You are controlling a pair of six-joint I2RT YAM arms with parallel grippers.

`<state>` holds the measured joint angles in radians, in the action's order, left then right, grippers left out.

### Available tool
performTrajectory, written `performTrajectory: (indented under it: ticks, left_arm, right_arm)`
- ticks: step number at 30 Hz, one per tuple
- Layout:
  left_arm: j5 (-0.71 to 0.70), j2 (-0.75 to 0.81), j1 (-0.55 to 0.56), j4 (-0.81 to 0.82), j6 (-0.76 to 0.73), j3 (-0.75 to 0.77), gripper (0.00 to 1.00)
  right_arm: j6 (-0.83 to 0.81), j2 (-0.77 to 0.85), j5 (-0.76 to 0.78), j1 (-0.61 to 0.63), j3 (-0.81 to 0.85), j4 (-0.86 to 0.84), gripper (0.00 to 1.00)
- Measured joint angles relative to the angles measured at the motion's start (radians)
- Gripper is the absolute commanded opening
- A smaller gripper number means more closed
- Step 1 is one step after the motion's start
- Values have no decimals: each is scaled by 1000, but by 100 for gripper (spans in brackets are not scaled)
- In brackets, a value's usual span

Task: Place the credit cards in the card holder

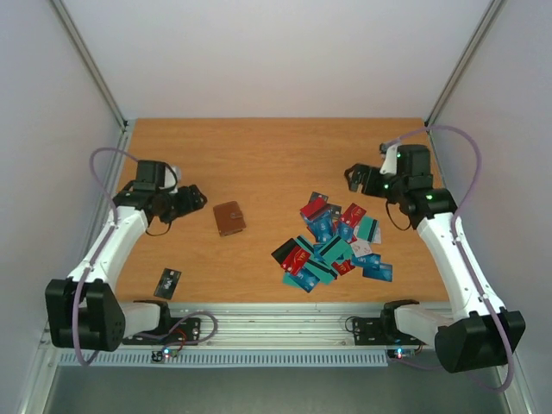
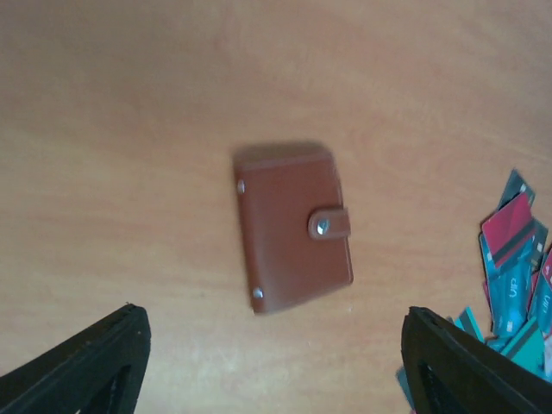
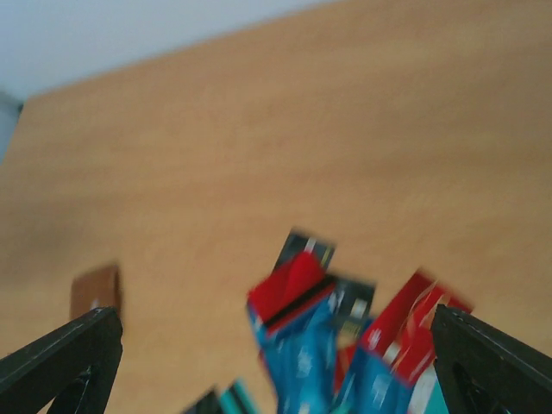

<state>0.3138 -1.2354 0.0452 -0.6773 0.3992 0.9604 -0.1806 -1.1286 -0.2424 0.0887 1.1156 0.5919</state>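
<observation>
both hung spread, empty: left gripper (image 1: 197,198) near the snapped-shut card holder (image 1: 229,218), right gripper (image 1: 354,178) by the credit cards (image 1: 332,243) — unsnapping seemed next.

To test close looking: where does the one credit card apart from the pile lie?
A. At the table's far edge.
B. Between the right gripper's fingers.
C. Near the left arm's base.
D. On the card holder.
C: the lone card lies on the table by the left arm's base, away from the pile and the card holder.

Wooden table (image 1: 259,147) under card holder (image 1: 229,218), heaped credit cards (image 1: 332,241), one stray card (image 1: 167,282)
</observation>
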Motion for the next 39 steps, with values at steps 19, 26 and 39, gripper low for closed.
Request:
performTrajectory:
  ticks: [19,26,39]
  left_arm:
    - [45,-339,117,55,122,-75,57]
    - [40,-409,142,69,129,-29,51]
    - [31,-507,170,103,142,23,22]
  right_arm:
    - [61,70,-59,193,-111,302,96]
    - [60,86,-56,193,-127,322,95]
    - [51,85,-53,193,-149,333,91]
